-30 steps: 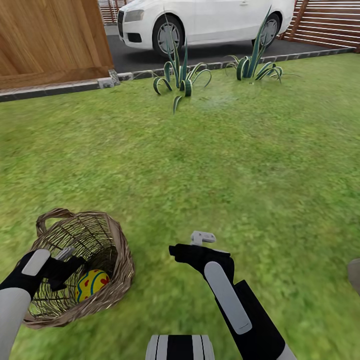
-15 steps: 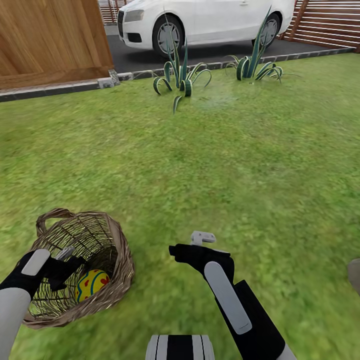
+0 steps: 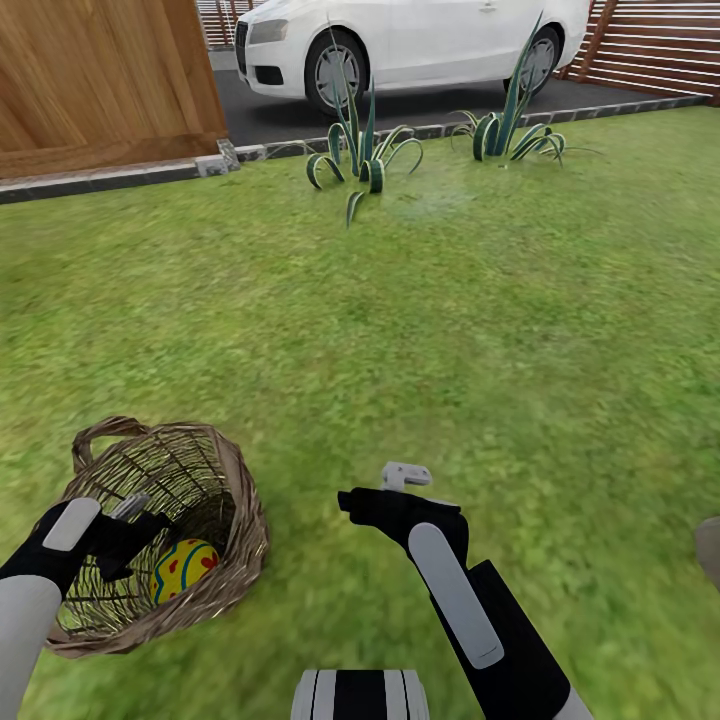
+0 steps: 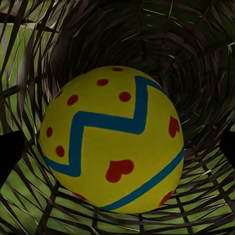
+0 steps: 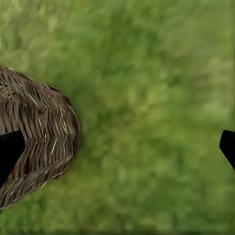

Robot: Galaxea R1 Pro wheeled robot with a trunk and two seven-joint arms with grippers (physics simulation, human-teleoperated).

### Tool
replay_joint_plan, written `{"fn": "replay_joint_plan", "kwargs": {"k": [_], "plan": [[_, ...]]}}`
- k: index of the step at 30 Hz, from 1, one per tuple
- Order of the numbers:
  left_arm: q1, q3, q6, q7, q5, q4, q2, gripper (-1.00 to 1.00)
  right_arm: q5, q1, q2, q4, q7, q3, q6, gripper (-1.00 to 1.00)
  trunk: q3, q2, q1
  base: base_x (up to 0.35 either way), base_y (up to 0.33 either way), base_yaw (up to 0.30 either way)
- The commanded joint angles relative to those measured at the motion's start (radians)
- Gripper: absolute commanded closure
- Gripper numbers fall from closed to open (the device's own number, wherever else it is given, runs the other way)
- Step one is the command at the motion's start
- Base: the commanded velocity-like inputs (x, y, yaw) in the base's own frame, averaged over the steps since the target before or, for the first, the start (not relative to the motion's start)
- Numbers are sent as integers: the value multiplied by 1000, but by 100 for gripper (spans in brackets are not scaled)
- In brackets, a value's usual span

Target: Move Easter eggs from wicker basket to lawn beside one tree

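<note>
The wicker basket (image 3: 225,520) sits on the lawn (image 3: 480,330) at the lower left of the head view. One yellow Easter egg (image 3: 183,568) with blue zigzags and red marks lies in its bottom. My left gripper (image 3: 135,545) reaches inside the basket and stands open. In the left wrist view the Easter egg (image 4: 112,142) sits close up between the two black fingertips (image 4: 10,156), with woven twigs around it. My right gripper (image 3: 372,503) hangs open over bare grass, just right of the basket (image 5: 36,142). I see one egg.
Two spiky green plants (image 3: 358,150) grow along the stone kerb (image 3: 110,178) at the far side. Behind them are a dark driveway with a white car (image 3: 420,40), a wooden panel (image 3: 100,80) and a slat fence (image 3: 660,45). A grey rounded shape (image 3: 710,550) is cut by the right edge.
</note>
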Motion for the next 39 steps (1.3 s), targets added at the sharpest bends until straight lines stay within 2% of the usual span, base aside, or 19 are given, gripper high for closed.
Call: {"fn": "replay_joint_plan", "kwargs": {"k": [1, 6, 9, 18, 25, 29, 32, 39], "plan": [[0, 2, 2, 10, 10, -2, 0, -100, -9, -1, 0, -1, -10, 1, 2, -100, -1, 0, 0, 0, 0, 0], [0, 3, 2, 10, 10, -2, 0, -100, -9, -1, 0, -1, -10, 1, 2, -100, -16, -1, 2, 0, 0, 0], [0, 3, 2, 10, 11, -2, 0, -100, -9, -1, 0, -1, -10, 1, 2, -100, -16, -1, 2, 0, 0, 0], [0, 3, 2, 10, 46, 0, 0, -100, -9, -1, 0, -1, -10, 1, 2, -100, -47, -3, 5, 0, 0, 0], [0, 3, 2, 10, 65, 2, 0, -100, -9, -1, 0, -1, -10, 1, 2, -100, -47, -3, 5, 0, 0, 0], [0, 4, 2, 10, 67, 3, 0, -100, -9, -1, 0, -1, -10, 1, 2, -100, -47, -3, 5, 0, 0, 0], [0, 3, 2, 10, 67, 3, 0, -100, -9, -1, 0, -1, -10, 1, 2, -100, -59, -4, 7, 0, 0, 0], [0, 4, 2, 10, 68, 3, 0, -100, -9, -1, 0, -1, -10, 1, 2, -100, -59, -4, 7, 0, 0, 0]]}}
